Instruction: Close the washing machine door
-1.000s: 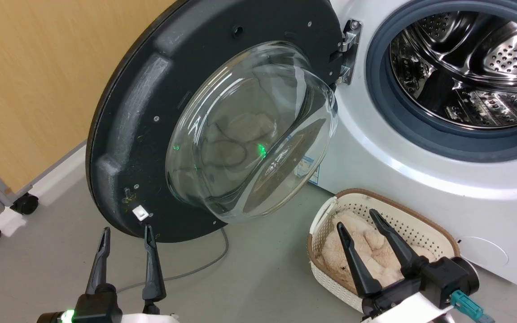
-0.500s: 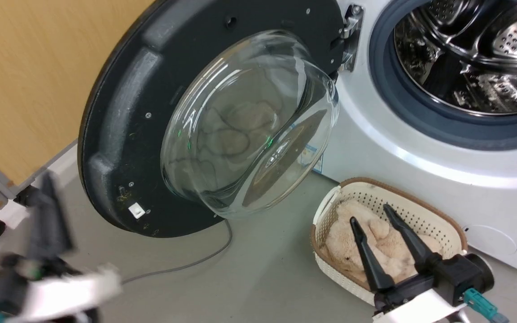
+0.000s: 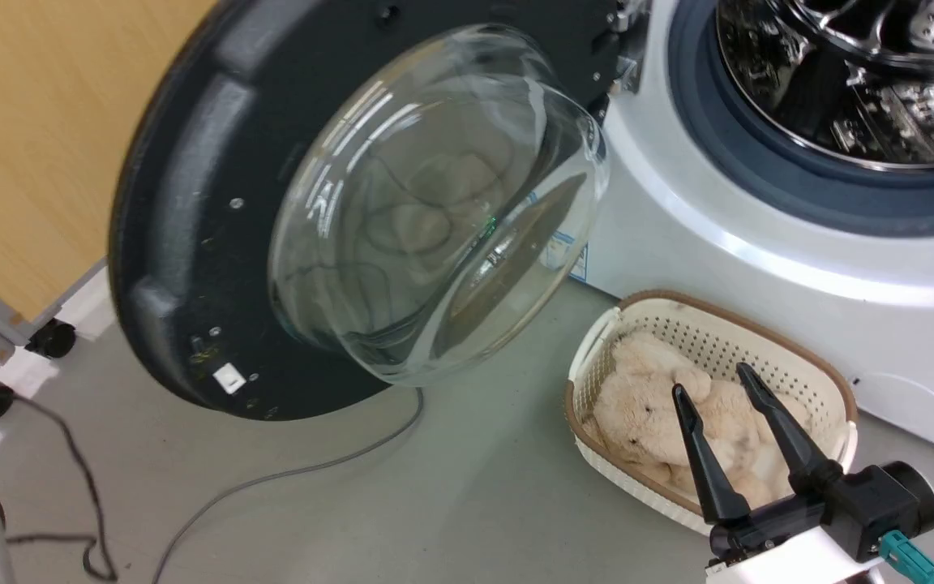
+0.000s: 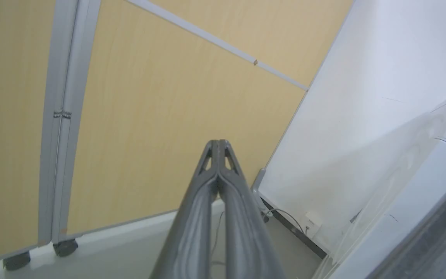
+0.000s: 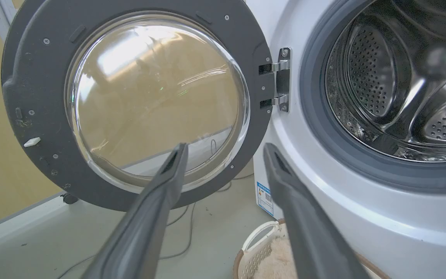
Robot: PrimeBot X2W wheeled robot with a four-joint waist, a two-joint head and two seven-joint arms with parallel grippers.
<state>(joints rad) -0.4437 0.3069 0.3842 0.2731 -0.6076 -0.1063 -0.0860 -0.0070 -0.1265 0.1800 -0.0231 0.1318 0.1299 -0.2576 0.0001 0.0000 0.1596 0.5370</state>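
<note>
The left end effector (image 4: 218, 142), fingers pressed together, has swung from the lower edge of the washing machine door (image 3: 183, 211) out toward the wood panel (image 4: 130, 116), probably to push from behind. The right end effector (image 3: 710, 380) hovers spread over the basket (image 3: 726, 341). The door hangs wide open off the washing machine (image 3: 702, 235).

right gripper (image 3: 714, 380): two long black tapered fingers on a black boxy mount (image 3: 872, 507) | white forearm (image 3: 775, 561), teal connector (image 3: 909, 561) sticking out | left gripper (image 4: 218, 142): grey, triangular cut-outs near tips
</note>
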